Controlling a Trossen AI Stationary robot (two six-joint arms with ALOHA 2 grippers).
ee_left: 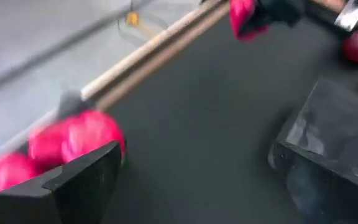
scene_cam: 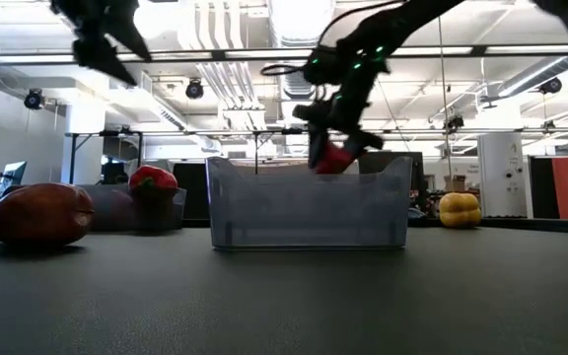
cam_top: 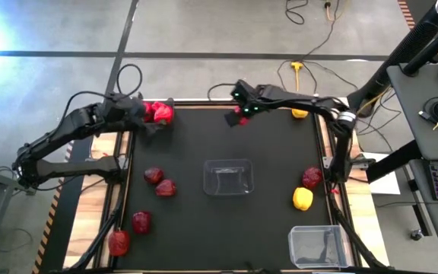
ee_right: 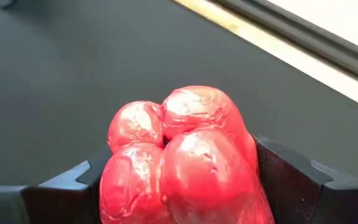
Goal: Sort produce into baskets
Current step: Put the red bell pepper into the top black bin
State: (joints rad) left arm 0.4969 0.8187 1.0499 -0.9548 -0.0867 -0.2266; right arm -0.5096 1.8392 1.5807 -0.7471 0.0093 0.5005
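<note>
Pincer, right (ee_right: 185, 177), grips glossy lumpy red pepper (ee_right: 182, 158).

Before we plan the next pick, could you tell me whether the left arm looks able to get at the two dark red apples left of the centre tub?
Probably yes. The left gripper is open and holds nothing, and bare mat separates it from the apples. The clear tub sits off to the side, and the right gripper with its red pepper is elsewhere.

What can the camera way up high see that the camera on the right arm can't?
Only the high view shows the clear plastic tub mid-table, the yellow bell pepper, the dark red apples and the left pincer.
Only the right wrist view shows the lumpy skin up close.
Both show the bright red lumpy bell pepper gripped in the right pincer.
</note>
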